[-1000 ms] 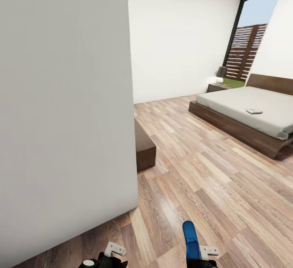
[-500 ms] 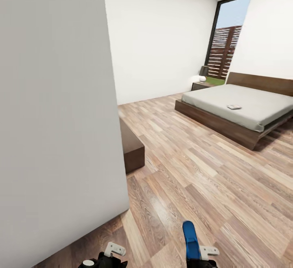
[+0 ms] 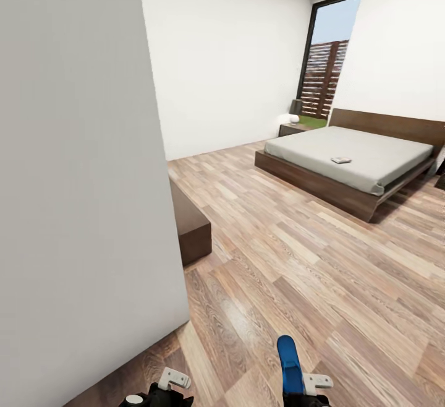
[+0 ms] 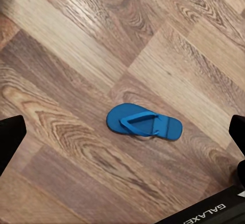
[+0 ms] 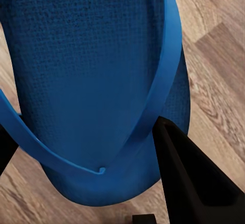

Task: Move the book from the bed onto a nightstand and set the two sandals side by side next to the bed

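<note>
Bedroom, wood-plank floor (image 3: 321, 283), white walls, black-framed window (image 3: 324, 60) with slatted fence behind. Bed (image 3: 352, 162): dark-brown frame and headboard, pale-grey mattress, far right of head view. Book (image 3: 340, 160): small, lying flat on the mattress, toward its middle. Nightstand (image 3: 292, 128): dark, beside the bed's head on the window side, carrying a small lamp (image 3: 295, 110). Long low dark cabinet (image 3: 188, 221): against the near wall, left of centre. Right gripper (image 3: 303, 388): bottom edge of head view, fingers closed on a blue sandal (image 3: 288, 360) that stands up from it; right wrist view shows sole and thong strap (image 5: 163, 76) close against a dark finger (image 5: 194, 183). Left gripper (image 3: 162, 391): bottom edge, jaws spread wide, holding nothing. Second blue sandal (image 4: 144, 122): flat on the floor, strap up, seen between the left fingers
</note>
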{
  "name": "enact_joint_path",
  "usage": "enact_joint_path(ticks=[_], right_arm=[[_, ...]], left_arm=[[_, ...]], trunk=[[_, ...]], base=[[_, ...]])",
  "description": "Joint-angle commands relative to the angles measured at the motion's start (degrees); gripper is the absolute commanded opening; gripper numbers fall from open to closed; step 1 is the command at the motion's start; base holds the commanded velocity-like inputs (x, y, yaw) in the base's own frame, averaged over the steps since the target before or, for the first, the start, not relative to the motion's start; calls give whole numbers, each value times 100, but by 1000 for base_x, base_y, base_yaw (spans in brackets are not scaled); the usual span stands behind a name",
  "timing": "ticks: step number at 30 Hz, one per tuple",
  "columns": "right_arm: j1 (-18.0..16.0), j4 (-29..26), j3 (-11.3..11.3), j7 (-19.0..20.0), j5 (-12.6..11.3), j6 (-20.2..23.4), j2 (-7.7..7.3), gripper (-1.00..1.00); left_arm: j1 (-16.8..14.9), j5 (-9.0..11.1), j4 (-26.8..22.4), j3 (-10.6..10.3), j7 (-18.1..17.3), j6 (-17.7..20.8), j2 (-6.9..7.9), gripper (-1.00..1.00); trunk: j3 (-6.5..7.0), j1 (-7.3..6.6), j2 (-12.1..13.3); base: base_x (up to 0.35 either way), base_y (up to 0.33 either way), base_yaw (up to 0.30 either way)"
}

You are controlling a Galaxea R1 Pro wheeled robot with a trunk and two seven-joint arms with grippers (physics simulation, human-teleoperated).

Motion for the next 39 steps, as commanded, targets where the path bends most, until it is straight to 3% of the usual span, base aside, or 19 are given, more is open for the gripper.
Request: enact_joint_path(ticks=[1, 28, 39], right_arm=[[-3, 2, -38, -12, -9, -11, 4, -100], [-4, 2, -38, -12, -13, -7, -2, -100], [-4, 0, -38, -12, 4, -4, -4, -100]], left_arm=[[-2, -43, -5, -2, -8, -2, 1, 100], [-2, -42, -5, -2, -8, -2, 3, 100], [-2, -43, -5, -2, -3, -4, 4, 100]], trunk=[[-5, 0, -2], [-5, 0, -2], [-5, 0, -2]], base=[[9, 22, -93], [1, 47, -240], [0, 11, -61]])
